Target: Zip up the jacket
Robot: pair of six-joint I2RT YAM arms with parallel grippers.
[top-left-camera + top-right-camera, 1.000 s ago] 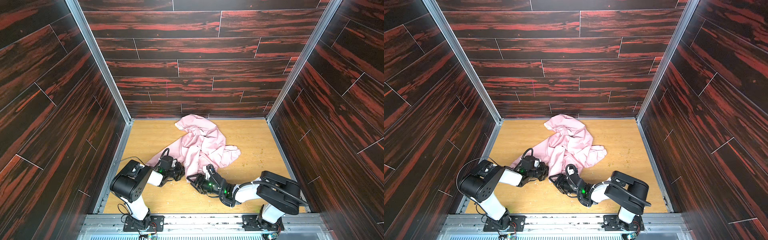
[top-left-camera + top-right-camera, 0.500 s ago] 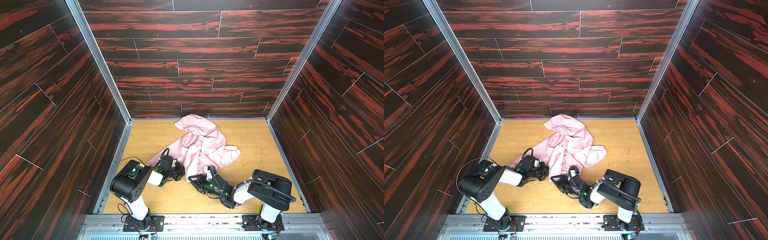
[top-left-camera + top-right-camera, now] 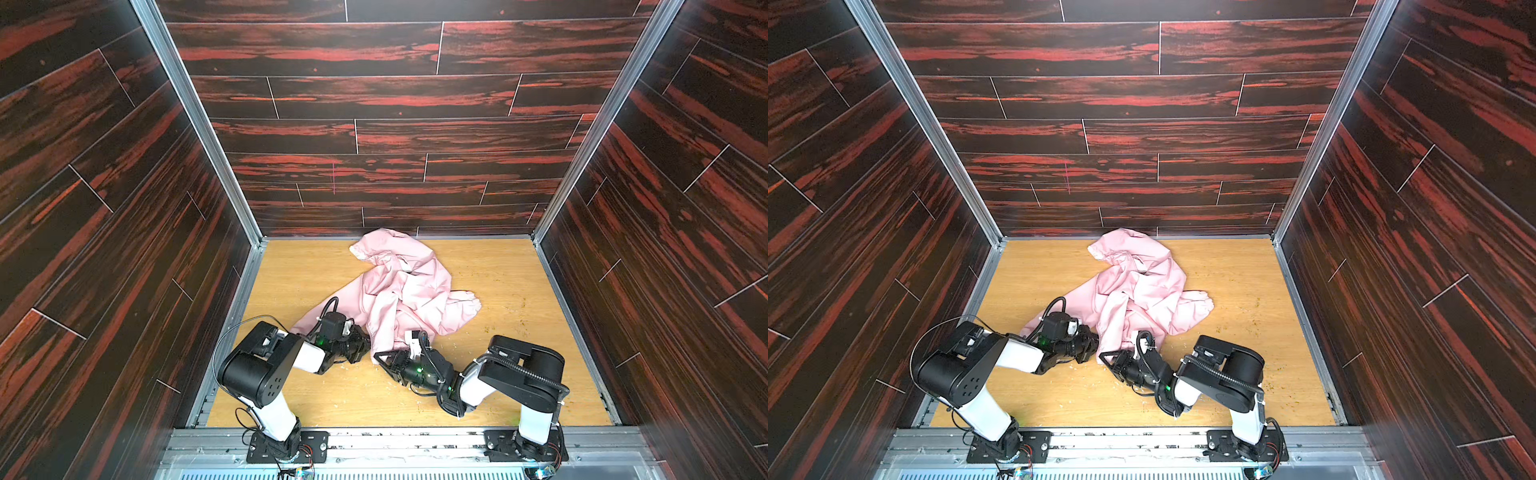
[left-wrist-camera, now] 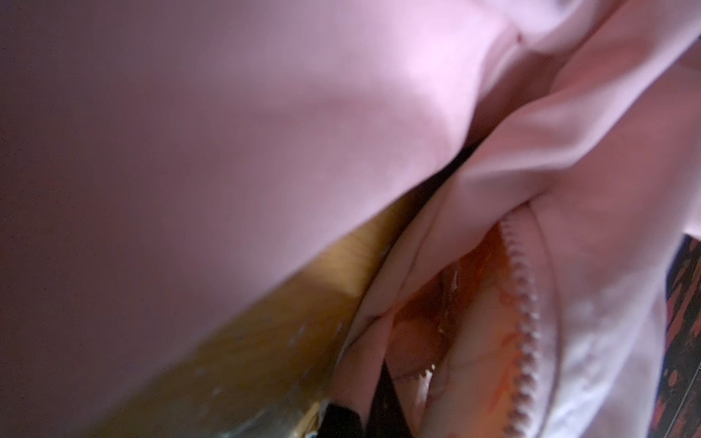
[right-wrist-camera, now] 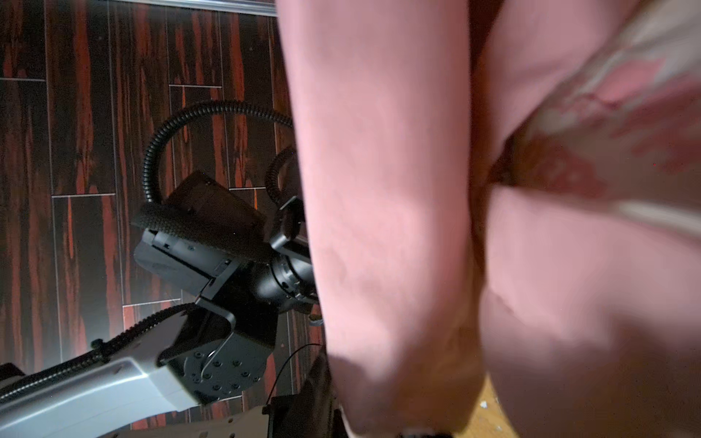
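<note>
The jacket (image 3: pixel 409 291) is seen crumpled on the worktop (image 3: pixel 519 374), from the middle of the back edge to the centre. It is pinched at its near edge by the fully closed left gripper (image 3: pixel 362 348). The right gripper (image 3: pixel 381 358) is placed there too, but its opening cannot be told.

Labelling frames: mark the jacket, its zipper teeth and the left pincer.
jacket (image 3: pixel 409 291): in a top view, crumpled middle.
zipper teeth (image 4: pixel 531 322): left wrist view, mid-row.
left pincer (image 3: pixel 362 348): in a top view, between fingertips.
</note>
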